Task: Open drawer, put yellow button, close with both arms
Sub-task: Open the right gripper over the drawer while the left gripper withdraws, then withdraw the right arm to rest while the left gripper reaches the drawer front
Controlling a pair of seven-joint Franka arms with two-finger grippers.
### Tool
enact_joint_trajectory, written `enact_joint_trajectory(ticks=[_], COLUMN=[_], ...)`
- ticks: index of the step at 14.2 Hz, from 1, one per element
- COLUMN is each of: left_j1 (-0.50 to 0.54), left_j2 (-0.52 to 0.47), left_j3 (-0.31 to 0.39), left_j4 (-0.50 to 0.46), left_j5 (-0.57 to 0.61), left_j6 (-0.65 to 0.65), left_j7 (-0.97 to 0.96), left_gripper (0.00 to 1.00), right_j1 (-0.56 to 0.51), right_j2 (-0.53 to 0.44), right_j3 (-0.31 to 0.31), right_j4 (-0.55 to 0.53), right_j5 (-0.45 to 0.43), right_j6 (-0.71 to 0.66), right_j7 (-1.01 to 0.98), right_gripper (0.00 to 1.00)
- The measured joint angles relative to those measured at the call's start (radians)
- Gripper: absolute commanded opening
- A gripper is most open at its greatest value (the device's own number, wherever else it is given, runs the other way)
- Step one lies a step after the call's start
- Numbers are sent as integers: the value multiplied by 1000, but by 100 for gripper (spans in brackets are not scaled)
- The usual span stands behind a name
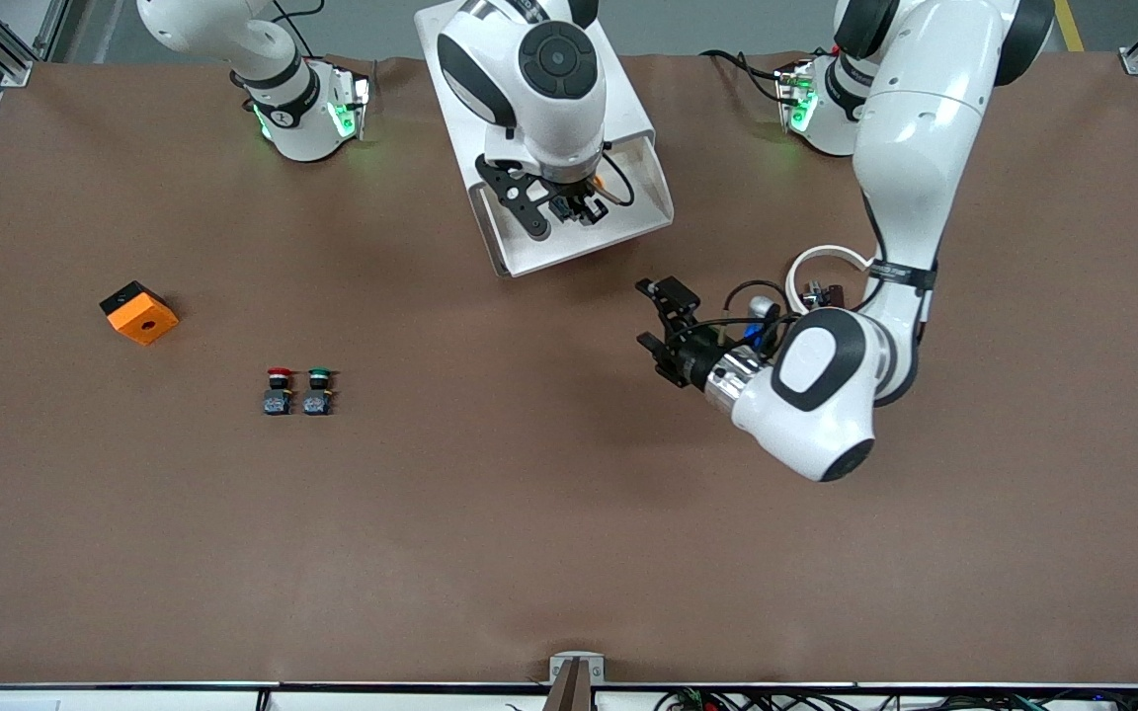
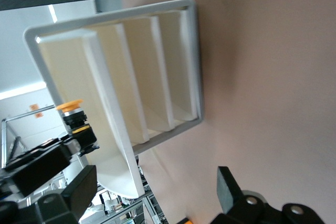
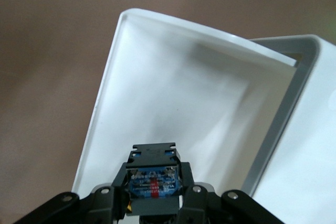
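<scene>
The drawer stands pulled out of the white cabinet, its tray open and bare. The right gripper hangs over the tray with its fingers clamped on the yellow button; the right wrist view shows the button's black and blue-grey body pinched between the fingers, and the left wrist view shows the yellow cap above the tray. The button is therefore in the air over the drawer, not yet resting in it.

The left gripper hovers over the surface near the drawer's front, toward the left arm's end of the table. Its fingers stand apart and hold nothing. This arm is moving.

Judged state: the opening step is complete, and placement is in hand.

Hazards from this position:
- Release from height. The button may bounce or roll and come to rest against the tray wall, or leave the tray.
- Tilted release. The mushroom cap may stand above the tray rim and jam against the cabinet frame at closing.
- Uneven closing. If the two arms push off-centre, the shallow drawer may skew and bind.
- Arm proximity. Both grippers must work near the drawer front, so collision is possible.

The red-capped button, the green-capped button and an orange block lie well apart from the cabinet.
</scene>
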Motion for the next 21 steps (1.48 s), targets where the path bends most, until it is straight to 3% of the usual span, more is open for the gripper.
enact_joint_trajectory(ticks=[4,6,7,8,9,12,16,18,21], left_j1=[4,-11,-20,-30,-42,-93,-108,-108,-109], left_j2=[-45,-71,-83,-98,-113,-152,-227,-274,-362], left_j3=[27,26,26,25,24,22,16,13,-42], left_j4=[6,6,7,8,8,7,-25,-81,-241], left_j5=[164,291,368,437,496,615,641,642,703], left_j6=[-6,2,20,36,43,63,92,125,266], left_j7=[219,327,396,460,517,670,922,1015,1133], left_gripper=[100,100,100,100,100,100,100,100,100], right_j1=[5,5,5,5,5,6,6,5,-16], right_j2=[33,40,42,44,44,44,40,27,-20], right_j3=[-1,-1,-1,-1,-1,-1,-3,-11,-24], right_j4=[0,0,0,0,0,0,25,64,115], right_j5=[0,0,0,0,0,0,0,0,0], right_j6=[46,56,57,57,57,50,0,-52,-121], right_j7=[36,63,67,68,69,71,71,71,71], right_gripper=[22,31,40,59,97,100,100,100,100])
